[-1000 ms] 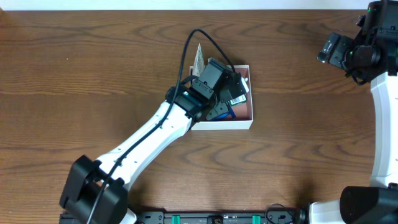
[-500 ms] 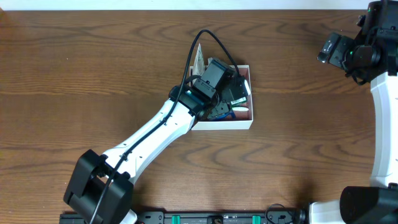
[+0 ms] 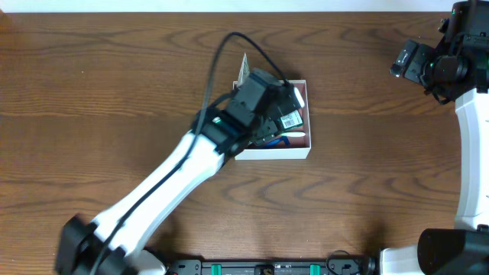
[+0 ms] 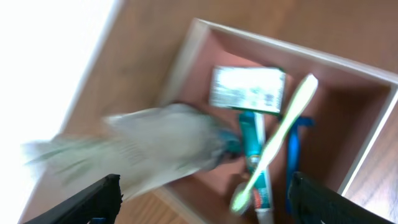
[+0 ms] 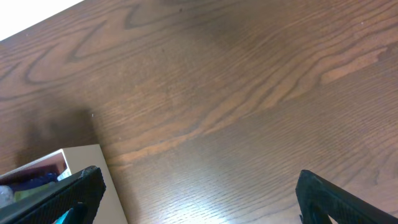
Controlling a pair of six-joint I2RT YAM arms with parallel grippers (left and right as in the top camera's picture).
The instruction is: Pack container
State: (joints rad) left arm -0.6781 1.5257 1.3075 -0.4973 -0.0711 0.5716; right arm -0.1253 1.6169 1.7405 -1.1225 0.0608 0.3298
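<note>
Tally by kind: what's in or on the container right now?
Toothbrush: 1
Tube: 1
Packet: 1
Blue item, kind unclear: 1
Pouch, blurred, lying over the container wall: 1
Total: 5

**My count: one of each, two arms**

I see one container [image 4: 273,46], a shallow white box, on one wooden bench [image 3: 114,92]. By kind:

- one toothbrush [image 4: 280,134], green and white
- one teal tube [image 4: 252,146]
- one small labelled packet [image 4: 247,90]
- one blue stick-shaped thing [image 4: 292,155] that I cannot identify
- one soft grey pouch [image 4: 149,152], blurred

That makes five small things, no two alike. I also count two arms, my left arm [image 3: 176,176] and my right arm [image 3: 474,137].
</note>
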